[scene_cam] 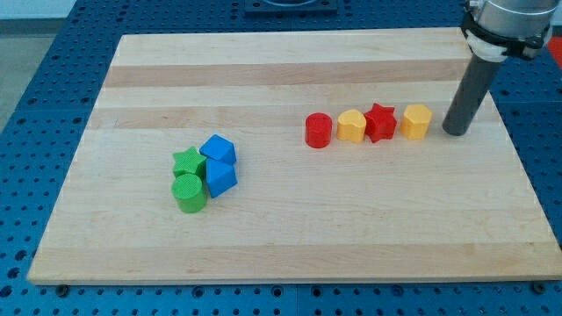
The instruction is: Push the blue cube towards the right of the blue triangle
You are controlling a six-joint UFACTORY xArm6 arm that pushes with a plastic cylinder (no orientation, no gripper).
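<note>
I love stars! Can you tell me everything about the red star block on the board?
The red star is a small, chunky block, solid red, seemingly matte plastic. It lies flat on the wooden board, points out sideways, third in a row of four toward the view's right. It sits tight between a yellow block on its left and another yellow block on its right. My tip stands beyond that, not touching it.

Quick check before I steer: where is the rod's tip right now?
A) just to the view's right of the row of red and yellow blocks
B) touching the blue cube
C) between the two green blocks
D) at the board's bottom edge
A: my tip stands just to the view's right of the yellow block that ends the row, far from the blue cube in the cluster at the view's left.
</note>
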